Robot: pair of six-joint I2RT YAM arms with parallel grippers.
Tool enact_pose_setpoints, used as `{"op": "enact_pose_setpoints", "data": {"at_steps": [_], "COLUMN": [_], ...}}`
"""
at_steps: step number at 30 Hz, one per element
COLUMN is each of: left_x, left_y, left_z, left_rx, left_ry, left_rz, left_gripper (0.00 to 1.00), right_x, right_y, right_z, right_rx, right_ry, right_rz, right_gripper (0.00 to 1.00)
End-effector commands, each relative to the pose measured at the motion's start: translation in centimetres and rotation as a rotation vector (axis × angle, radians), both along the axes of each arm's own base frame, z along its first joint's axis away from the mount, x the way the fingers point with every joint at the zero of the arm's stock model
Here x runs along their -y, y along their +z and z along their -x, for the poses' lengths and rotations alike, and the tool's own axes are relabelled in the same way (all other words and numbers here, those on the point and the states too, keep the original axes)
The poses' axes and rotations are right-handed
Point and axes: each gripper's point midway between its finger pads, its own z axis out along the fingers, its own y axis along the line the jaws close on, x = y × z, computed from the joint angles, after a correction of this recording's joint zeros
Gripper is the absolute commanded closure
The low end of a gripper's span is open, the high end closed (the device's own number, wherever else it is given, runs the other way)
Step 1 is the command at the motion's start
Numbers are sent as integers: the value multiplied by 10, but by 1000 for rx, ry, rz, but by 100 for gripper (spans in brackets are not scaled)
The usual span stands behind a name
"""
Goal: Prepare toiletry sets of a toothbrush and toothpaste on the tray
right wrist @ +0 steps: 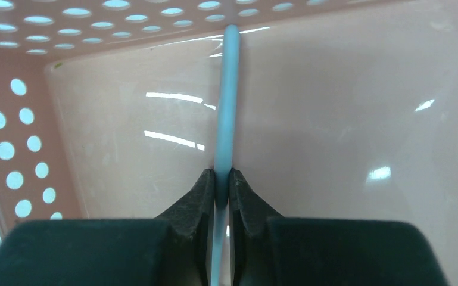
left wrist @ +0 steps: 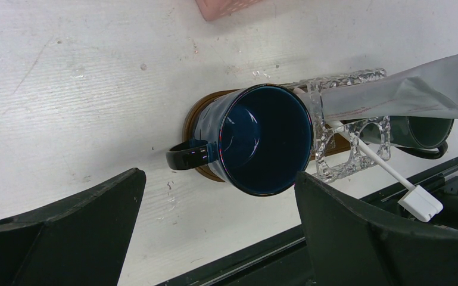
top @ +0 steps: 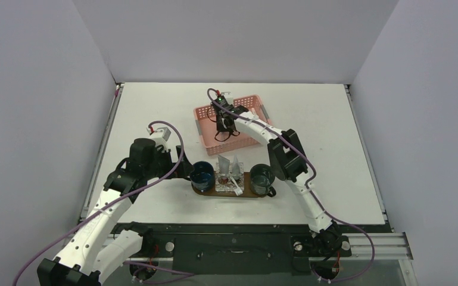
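The tray [top: 247, 191] is a dark brown oval board holding a dark blue mug [top: 202, 174], a green mug [top: 262, 177], a clear square holder [top: 227, 179] with white toothpaste tubes [top: 229, 163] and a white toothbrush [top: 236, 186]. My left gripper [top: 186, 170] is open and empty just left of the blue mug [left wrist: 262, 140]; the tray's edge [left wrist: 201, 112] shows under it. My right gripper [top: 223, 128] is down in the pink basket [top: 201, 126], shut on a light-blue toothbrush handle [right wrist: 227, 101] between its fingertips [right wrist: 205, 185].
In the left wrist view the clear holder [left wrist: 320, 101], a white tube [left wrist: 417, 92], the white toothbrush [left wrist: 393, 173] and the green mug [left wrist: 423, 132] lie to the right. The basket's perforated wall [right wrist: 12, 119] stands close on the right gripper's left. The table's black front rail is near.
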Motion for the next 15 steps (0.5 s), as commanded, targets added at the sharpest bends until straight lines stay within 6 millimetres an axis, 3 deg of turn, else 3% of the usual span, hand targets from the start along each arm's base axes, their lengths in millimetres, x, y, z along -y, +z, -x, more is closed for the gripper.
{"op": "enact_pose_setpoints", "data": {"at_steps": [1, 8, 15], "left_x": [3, 4, 4], "left_y": [14, 13, 11], "left_z": [-10, -9, -9], "left_rx": [59, 53, 49], "left_ry": [-9, -12, -14], "left_rz": [16, 16, 14], "left_gripper": [4, 4, 4], "right_x": [17, 33, 40], "right_y": [-9, 3, 50], "right_z": [8, 3, -9], "right_rx": [-52, -34, 70], "right_ry": [-4, -30, -62], "right_rz": [23, 0, -82], "right_gripper": [100, 100, 100]}}
